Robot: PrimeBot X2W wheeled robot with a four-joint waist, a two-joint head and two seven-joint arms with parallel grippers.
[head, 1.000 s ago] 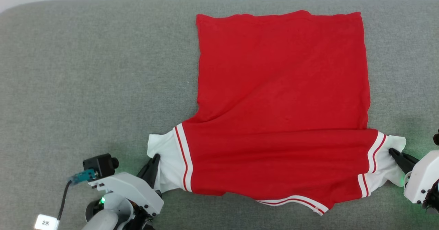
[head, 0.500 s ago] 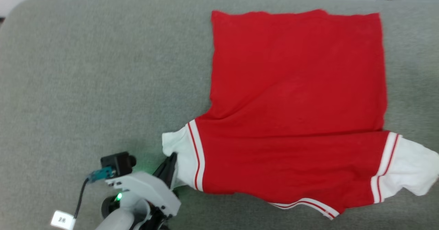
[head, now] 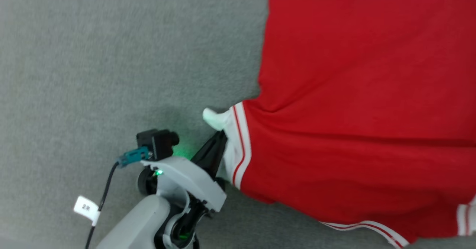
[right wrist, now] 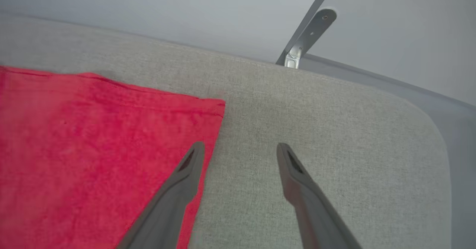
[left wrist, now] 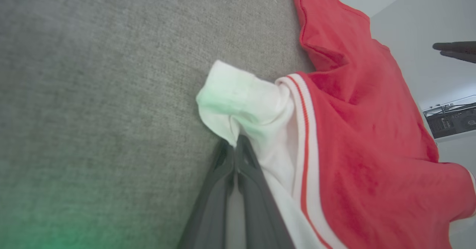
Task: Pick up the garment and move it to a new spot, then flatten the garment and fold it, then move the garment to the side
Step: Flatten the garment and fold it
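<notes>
The garment [head: 357, 107], a red shirt with white sleeves and striped trim, lies spread on the grey padded table [head: 111, 55]. My left gripper [head: 220, 137] is shut on the garment's white sleeve [head: 219, 120], pinching it at the cuff; in the left wrist view the closed left gripper [left wrist: 235, 145] bites the bunched sleeve [left wrist: 241, 100]. In the right wrist view my right gripper [right wrist: 240, 150] is open and holds nothing, hovering above the table beside the garment's far corner [right wrist: 208, 109], its left finger over the red cloth's edge.
The grey table's rounded far corner [right wrist: 420, 107] and back edge lie beyond the right gripper, with a metal bracket [right wrist: 308, 41] on the pale wall behind. Bare grey padding stretches left of the garment.
The right gripper has let go of the right sleeve and opened, leaving the head view. The head camera has swung and moved closer. The left gripper keeps its hold on the left sleeve.
</notes>
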